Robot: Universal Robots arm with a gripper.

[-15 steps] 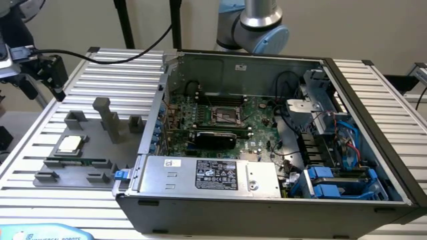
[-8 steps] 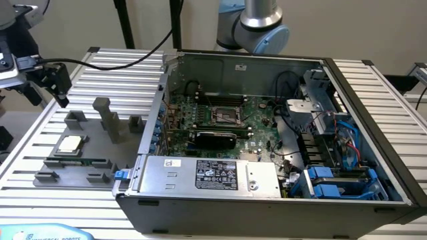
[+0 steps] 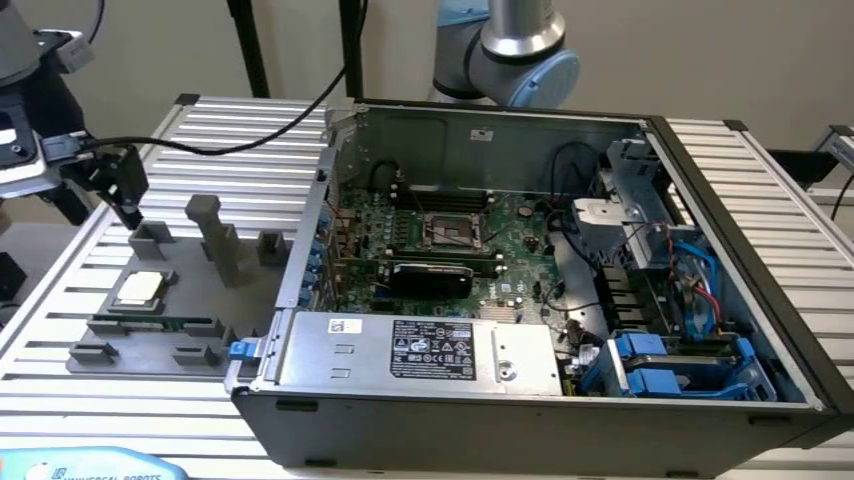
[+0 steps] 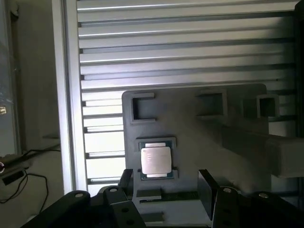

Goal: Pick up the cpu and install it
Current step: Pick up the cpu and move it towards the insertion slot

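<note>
**Kid:** What is your gripper doing?

**Me:** My black gripper (image 4: 165,173) hangs in the air with its two fingers (image 4: 126,179) wide apart. It holds nothing.

**Kid:** Where is the cpu?

**Me:** The small, flat, square cpu with the silver top (image 4: 155,160) lies under my gripper, and I am not touching it. It sits flat, shiny side up, in a square holder on the grey plastic plate (image 4: 199,142).

**Kid:** What else is on that plate?

**Me:** Grey blocks and posts (image 3: 214,235) stand on it. A long thin green memory stick (image 3: 150,324) lies just beside the cpu.

**Kid:** What is the plate on?

**Me:** It is on the silver table with long ribs (image 3: 80,390).

**Kid:** And farther away?

**Me:** A big dark grey computer case (image 3: 534,420) lies open on the same table, on the exterior view's right. Inside it is a green board with a square metal socket (image 3: 447,232), well apart from the cpu. Behind the case stands another silver and blue arm (image 3: 514,50).
</note>
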